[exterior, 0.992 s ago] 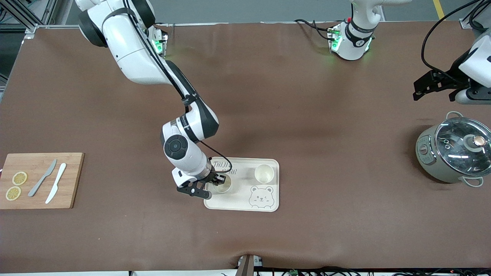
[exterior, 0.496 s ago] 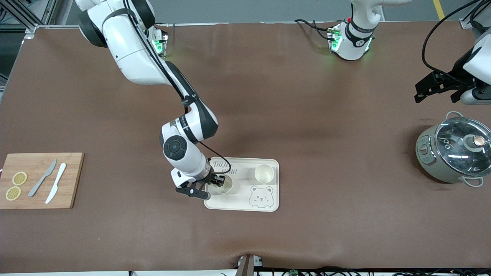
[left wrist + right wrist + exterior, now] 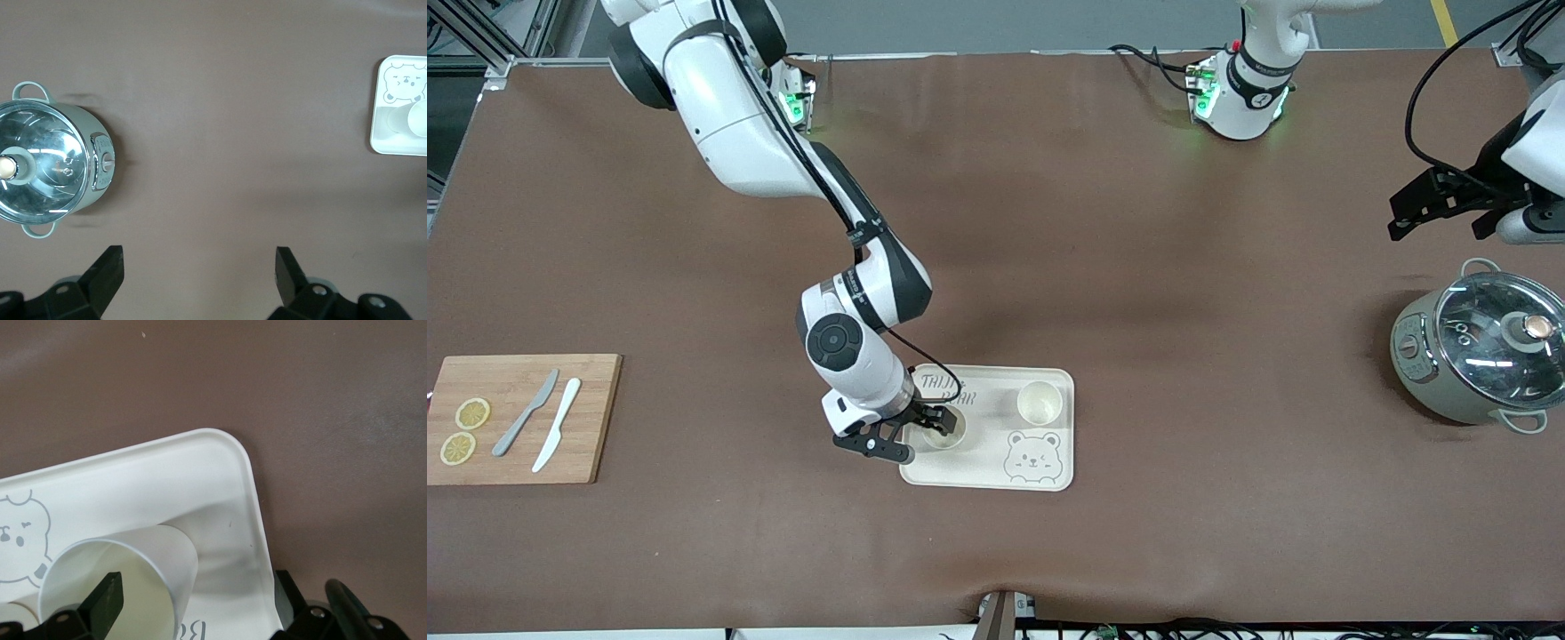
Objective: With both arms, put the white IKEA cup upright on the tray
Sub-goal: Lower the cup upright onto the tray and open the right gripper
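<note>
On the cream bear tray [image 3: 980,449], near its right-arm end, a white cup [image 3: 945,430] stands upright. My right gripper [image 3: 929,423] hangs low over it and is open. In the right wrist view one fingertip [image 3: 107,600] is inside the cup [image 3: 133,567] and the other is outside, over the tray's [image 3: 220,467] rim; neither presses the wall. A second white cup [image 3: 1040,402] stands upright at the tray's other end. My left gripper [image 3: 1440,206] waits open and empty above the table near the pot; the left wrist view shows its jaws [image 3: 198,267] spread over bare mat.
A grey pot with a glass lid [image 3: 1480,347] sits at the left arm's end of the table. A wooden cutting board [image 3: 596,444] with two knives and lemon slices lies at the right arm's end. Brown mat surrounds the tray.
My right gripper has opened and let go of the cup, which stays upright on the tray. The left gripper has stayed essentially still near the pot.
</note>
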Robot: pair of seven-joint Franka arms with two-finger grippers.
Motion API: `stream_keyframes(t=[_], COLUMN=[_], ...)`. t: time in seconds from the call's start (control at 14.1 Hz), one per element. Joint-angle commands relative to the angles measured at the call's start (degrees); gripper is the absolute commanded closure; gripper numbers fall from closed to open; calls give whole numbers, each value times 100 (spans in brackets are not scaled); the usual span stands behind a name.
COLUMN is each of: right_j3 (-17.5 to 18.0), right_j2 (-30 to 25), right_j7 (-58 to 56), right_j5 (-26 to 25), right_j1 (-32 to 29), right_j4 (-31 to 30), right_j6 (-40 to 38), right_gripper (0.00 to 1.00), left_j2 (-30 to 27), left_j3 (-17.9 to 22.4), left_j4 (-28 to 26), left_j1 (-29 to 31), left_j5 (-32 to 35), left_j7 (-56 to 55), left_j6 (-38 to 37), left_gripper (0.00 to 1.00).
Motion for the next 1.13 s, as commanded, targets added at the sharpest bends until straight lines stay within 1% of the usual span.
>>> stream_keyframes(t=[0.0,0.21,0.28,0.43,0.57,0.71,1.06], right_j3=[-2,-2,-2,-2,7,7,24], right_j2=[67,-64,-143,-240,-494,-705,-1478], right_j7=[96,69,69,78,52,-9,-466], right_j5=[-112,-112,-138,-200,-183,-174,-86], right_j1=[3,-6,-6,-6,-24,-33,-366], right_j4=[167,167,167,185,176,185,194], right_j6=[-45,-98,-211,-676,-888,-1274,-2223], right_gripper=[0,0,0,0,0,0,0], left_j2=[57,48,57,57,48,57,100], left_j3=[-35,-35,-26,-26,-35,-35,-70], left_j4=[131,131,131,123,123,123,105], left_j1=[29,38,38,38,29,29,-6], left_j5=[-54,-54,-54,-45,-54,-45,25], left_j7=[-29,-29,-29,-29,-38,-3,129], left_j6=[-9,-9,-9,-18,-18,-18,-53], left_gripper=[0,0,0,0,0,0,0])
